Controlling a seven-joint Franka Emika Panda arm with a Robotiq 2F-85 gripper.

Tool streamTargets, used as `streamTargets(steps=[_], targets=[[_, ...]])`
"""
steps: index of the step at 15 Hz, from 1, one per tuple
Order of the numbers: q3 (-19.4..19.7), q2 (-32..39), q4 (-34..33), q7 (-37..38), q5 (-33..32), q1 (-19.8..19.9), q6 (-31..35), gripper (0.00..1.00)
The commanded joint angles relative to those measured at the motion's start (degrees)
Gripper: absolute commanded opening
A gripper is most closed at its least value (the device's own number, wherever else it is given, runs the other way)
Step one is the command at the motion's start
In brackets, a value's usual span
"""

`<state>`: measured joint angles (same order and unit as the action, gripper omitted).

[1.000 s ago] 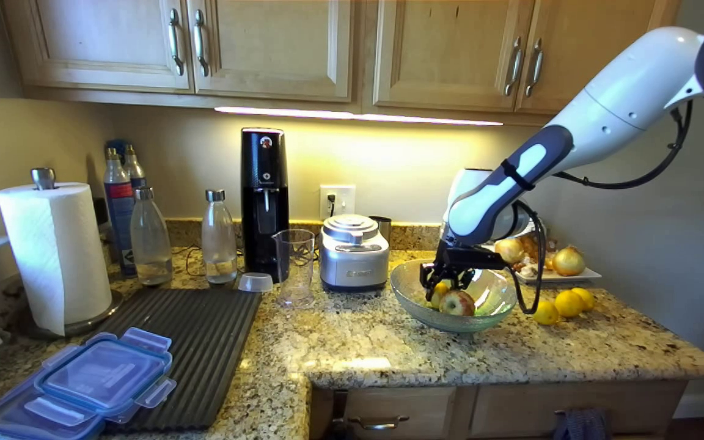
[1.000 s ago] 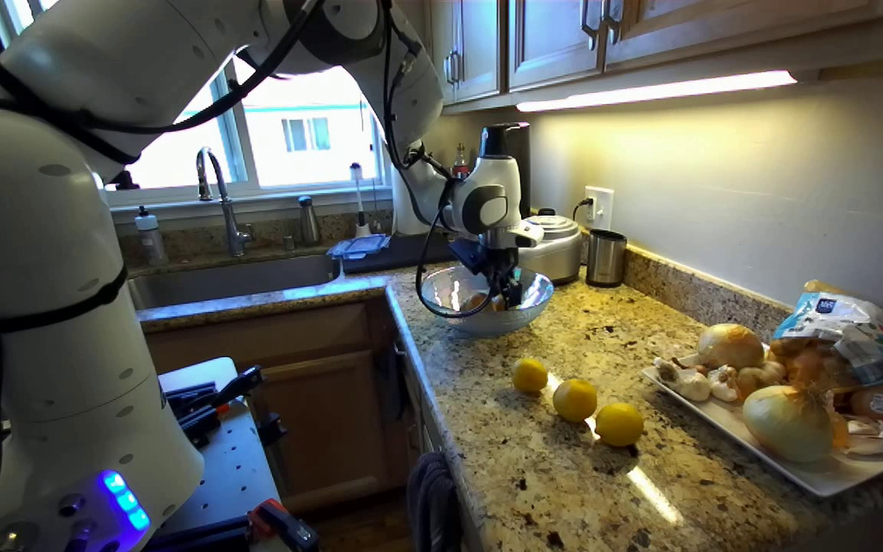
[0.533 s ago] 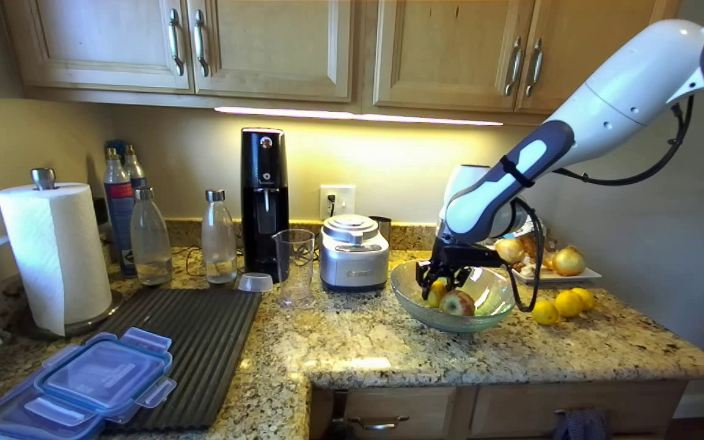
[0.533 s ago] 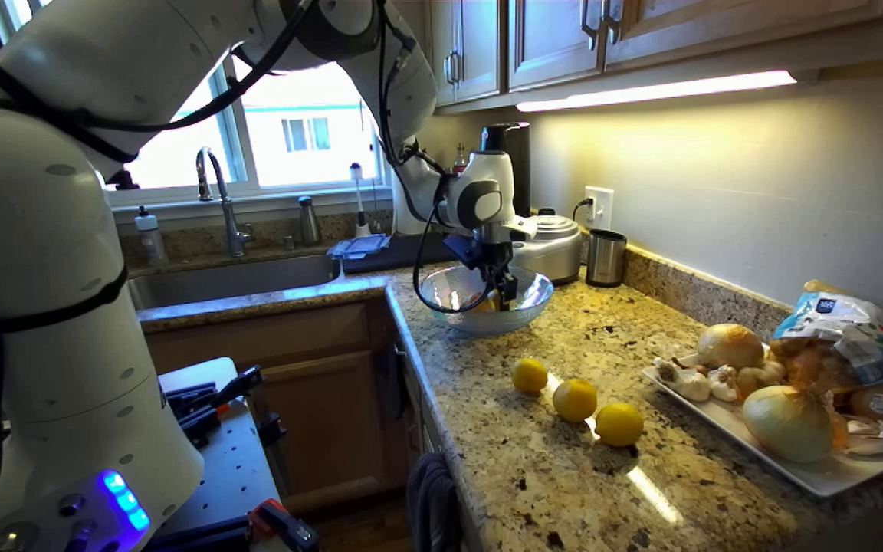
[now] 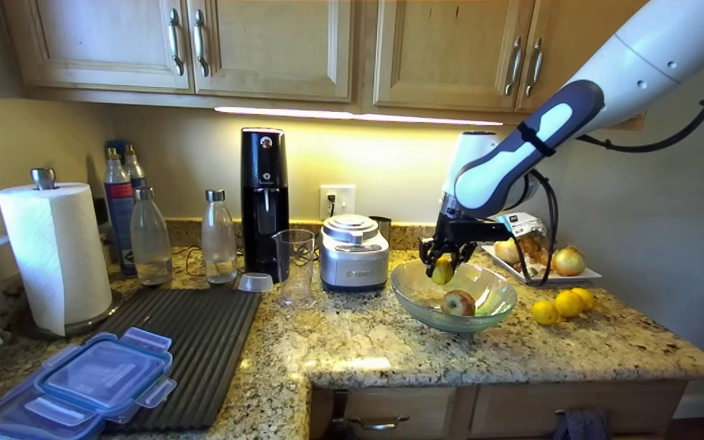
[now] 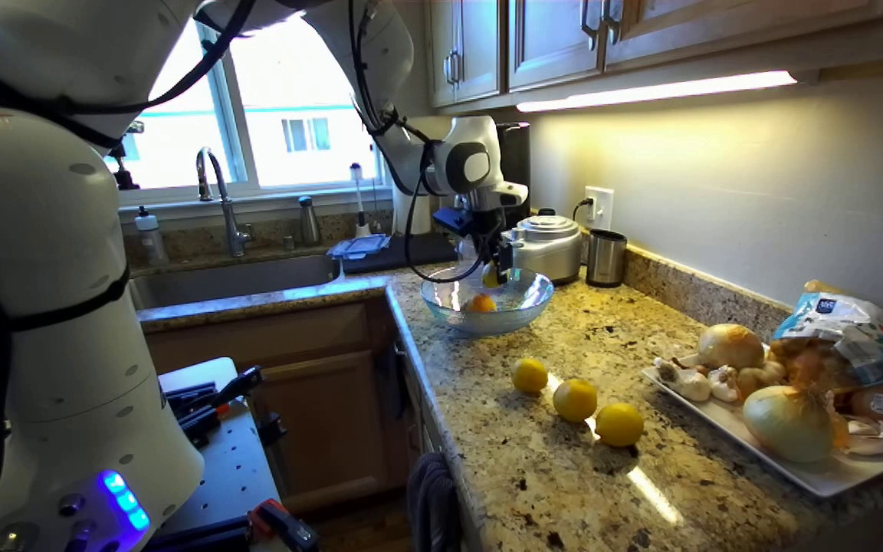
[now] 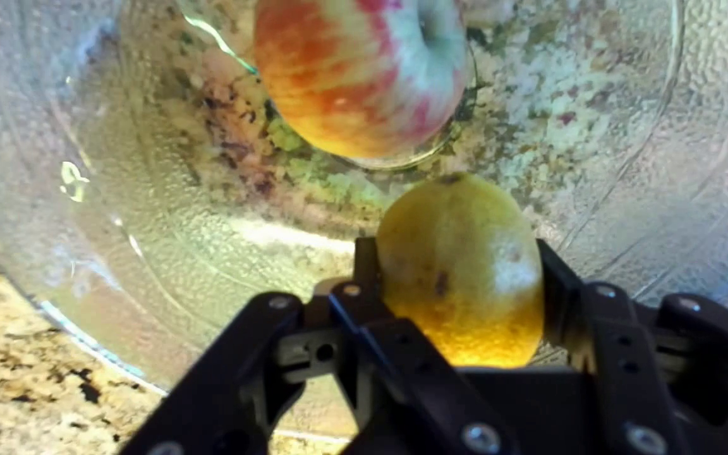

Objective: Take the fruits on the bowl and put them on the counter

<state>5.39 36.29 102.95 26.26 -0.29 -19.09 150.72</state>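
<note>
My gripper (image 5: pixel 442 264) is shut on a yellow-green fruit (image 5: pixel 442 274). In the wrist view the gripper (image 7: pixel 459 265) has one finger on each side of the fruit (image 7: pixel 462 272). The fruit is held above the glass bowl (image 5: pixel 416 307), clear of the bowl's bottom, near its back left in that exterior view. A red-and-yellow apple (image 7: pixel 357 76) lies in the bowl; it also shows in an exterior view (image 5: pixel 459 303). Three yellow fruits stand in a row on the granite counter (image 6: pixel 533 491): a near one (image 6: pixel 619 424), a middle one (image 6: pixel 575 399) and a far one (image 6: pixel 530 376).
A white plate (image 6: pixel 763 464) with onions and garlic stands by the wall, with a bag (image 6: pixel 855 330) on it. A silver appliance (image 5: pixel 355 260), a clear pitcher (image 5: pixel 295 269) and a steel cup (image 6: pixel 606 258) stand near the bowl. A dark ribbed mat (image 5: pixel 205 348) lies farther off.
The gripper has risen from low in the bowl and lifted the yellow-green fruit with it. The apple and the three fruits on the counter have not moved.
</note>
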Motion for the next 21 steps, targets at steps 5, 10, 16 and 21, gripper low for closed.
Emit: streamTargets(steps=[5,10,16,21], targets=[[2.61,-13.34,7.42,6.75,-6.92,-0.33,-12.78,0.33],[2.87,-16.61,7.86,10.75,-10.33,2.53,-16.95,0.33],[4.25,-14.58,7.85,14.21,-9.56,9.04,-15.18,0.33],[5.6,-9.46,7.25,15.79,-7.22,14.55,-10.99,0.33]])
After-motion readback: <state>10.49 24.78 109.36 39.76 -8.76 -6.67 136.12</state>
